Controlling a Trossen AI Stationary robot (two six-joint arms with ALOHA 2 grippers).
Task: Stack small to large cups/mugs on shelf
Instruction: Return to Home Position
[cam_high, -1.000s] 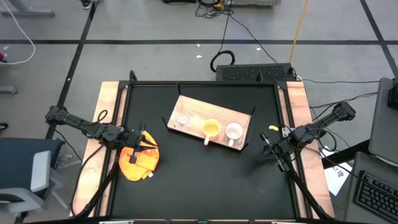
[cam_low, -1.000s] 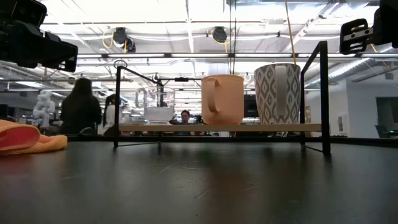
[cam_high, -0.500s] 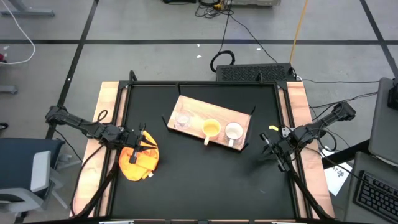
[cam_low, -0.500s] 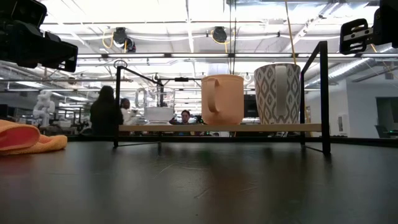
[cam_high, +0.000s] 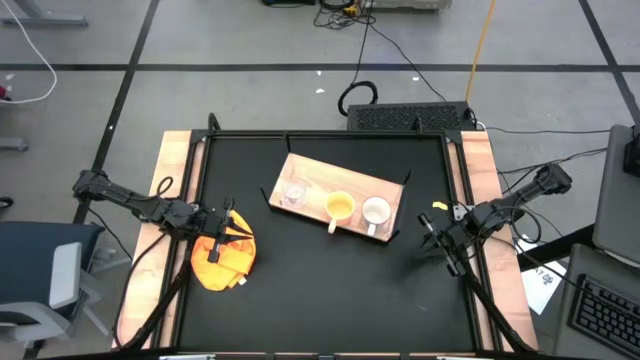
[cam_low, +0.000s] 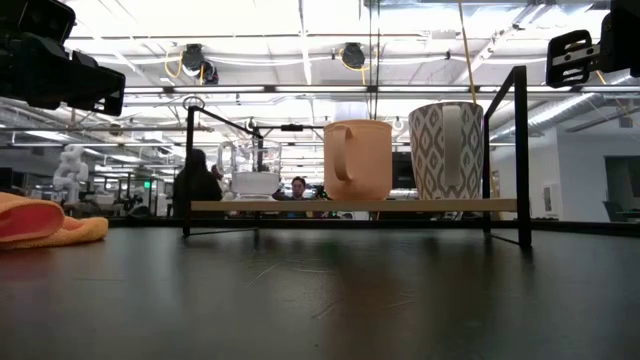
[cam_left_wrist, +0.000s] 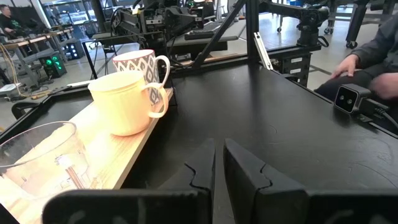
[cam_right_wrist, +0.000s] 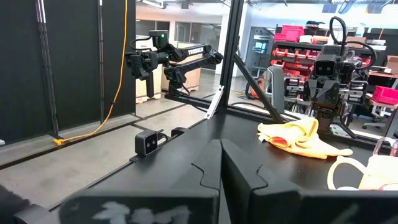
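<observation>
On the shelf (cam_high: 318, 174), toward the far middle of the black table (cam_high: 320, 300): 3 vessels in 1 row, all upright. Clear glass cup (cam_high: 294, 191) at the left end, yellow-orange mug (cam_high: 340, 207) in the middle, white patterned mug (cam_high: 376, 211) at the right end, each apart from its neighbour. Smallest to largest along the board, as asked; in the low view, the patterned mug a little taller than the orange one.

Compared with 1 s back and 0.5 s back: no shift in any cup, in the shelf, or in the 2 arms. Only change: a person (cam_low: 198, 180) in the room behind, now further right in the low view. Nothing to do with the table.

Left gripper (cam_high: 232, 233) above the orange cloth (cam_high: 222, 268) at the table's left side, fingers nearly together with only a thin slit between, holding nothing. Right gripper (cam_high: 426, 240) near the table's right edge, well apart from the shelf, fingers pressed together, likewise empty.

Judgement: placing finished, the 2 arms parked or very nearly so, nothing left but to end the run. No apparent risk to the row, with the 2 grippers well clear of it.
</observation>
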